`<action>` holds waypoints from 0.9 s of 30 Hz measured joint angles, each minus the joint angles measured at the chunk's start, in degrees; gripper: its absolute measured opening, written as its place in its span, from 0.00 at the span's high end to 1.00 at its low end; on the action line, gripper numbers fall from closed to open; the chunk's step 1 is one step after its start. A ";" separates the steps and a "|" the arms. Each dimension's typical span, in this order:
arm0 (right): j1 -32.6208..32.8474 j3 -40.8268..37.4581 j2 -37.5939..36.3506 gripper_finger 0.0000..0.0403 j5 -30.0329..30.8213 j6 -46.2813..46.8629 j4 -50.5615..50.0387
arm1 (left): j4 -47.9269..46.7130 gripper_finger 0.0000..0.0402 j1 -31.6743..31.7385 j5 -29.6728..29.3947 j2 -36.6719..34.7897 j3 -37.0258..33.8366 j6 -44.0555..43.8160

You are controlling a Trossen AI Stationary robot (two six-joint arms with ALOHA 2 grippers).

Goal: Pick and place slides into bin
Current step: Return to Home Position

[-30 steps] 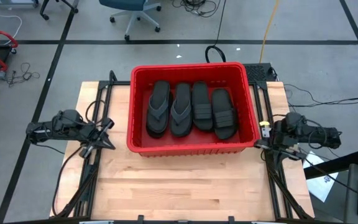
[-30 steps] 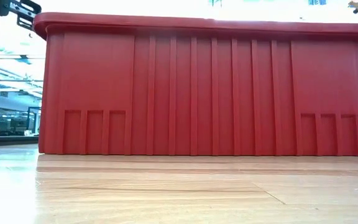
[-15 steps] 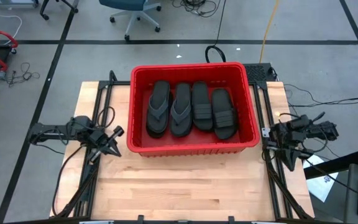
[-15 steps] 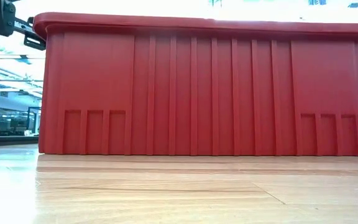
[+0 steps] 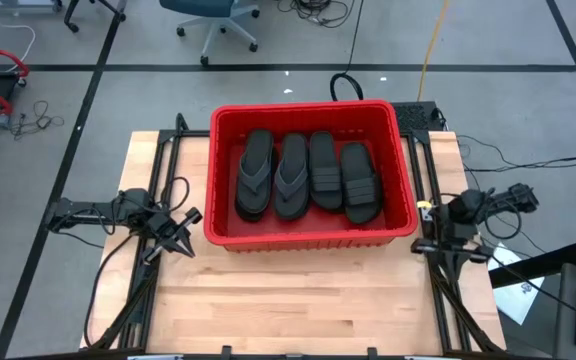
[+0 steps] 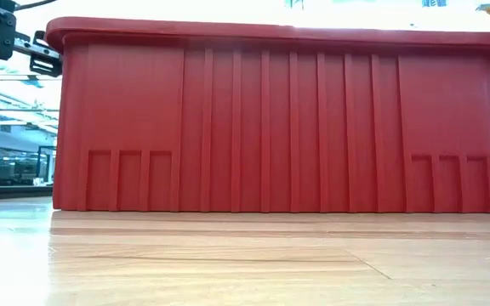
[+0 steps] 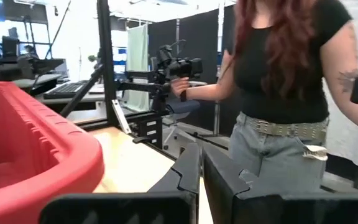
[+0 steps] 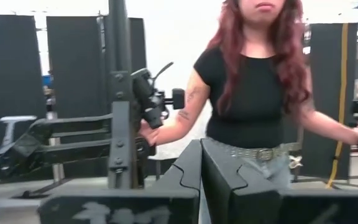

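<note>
The red bin (image 5: 308, 107) stands at the table's far middle; its near wall fills the low view (image 6: 262, 127). Black slides lie side by side on its floor: two thong ones (image 5: 271, 175) on the left and two wide-strap ones (image 5: 345, 178) on the right. My left gripper (image 5: 176, 243) is off the bin's near left corner, shut and empty (image 7: 201, 180), with the bin's rim (image 7: 42, 155) beside it. My right gripper (image 5: 448, 250) is off the bin's near right corner, shut and empty (image 8: 201, 174).
Bare wooden tabletop (image 5: 298, 300) lies between the bin and the near edge. Black frame rails (image 5: 133, 290) run along both sides of the table. A person (image 8: 253, 106) stands off the table's near edge holding two handles on a dark stand (image 8: 120, 124).
My left gripper has moved slightly toward the table's near edge, turned a little, and come down a little. My right arm has shifted at the table's right edge. The slides and the bin have stayed still.
</note>
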 joint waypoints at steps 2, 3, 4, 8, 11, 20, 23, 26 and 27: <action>1.87 -0.02 0.00 1.00 0.02 -1.05 -0.99 | 0.00 0.95 -0.02 0.19 0.00 0.00 0.03; 2.82 -0.02 0.00 1.00 0.02 -1.77 -1.48 | 0.00 0.95 -0.02 0.19 0.00 0.00 0.03; 3.75 -0.02 0.00 1.00 0.01 -2.78 -2.25 | -0.03 0.95 -0.02 0.19 0.00 0.00 0.03; 7.18 -0.07 0.00 1.00 -0.05 -9.35 -8.30 | -0.11 0.95 -0.02 0.19 0.00 0.00 0.05; 9.09 -0.07 0.00 1.00 0.00 -15.64 -12.87 | -0.86 0.95 -0.02 0.21 0.00 0.02 0.34; 10.57 -0.07 0.02 1.00 -0.20 -23.03 -20.44 | -3.29 0.95 0.00 5.24 0.00 0.09 3.72; 10.57 -0.07 0.01 1.00 -0.22 -24.24 -20.38 | -3.82 0.95 -0.01 7.87 0.00 0.13 3.67; 10.57 -0.07 0.02 1.00 -0.22 -24.18 -20.51 | -4.10 0.95 0.02 9.44 0.00 0.15 3.81; 10.57 -0.07 0.02 1.00 -0.22 -24.14 -20.57 | -4.22 0.95 0.01 10.93 0.00 0.15 4.51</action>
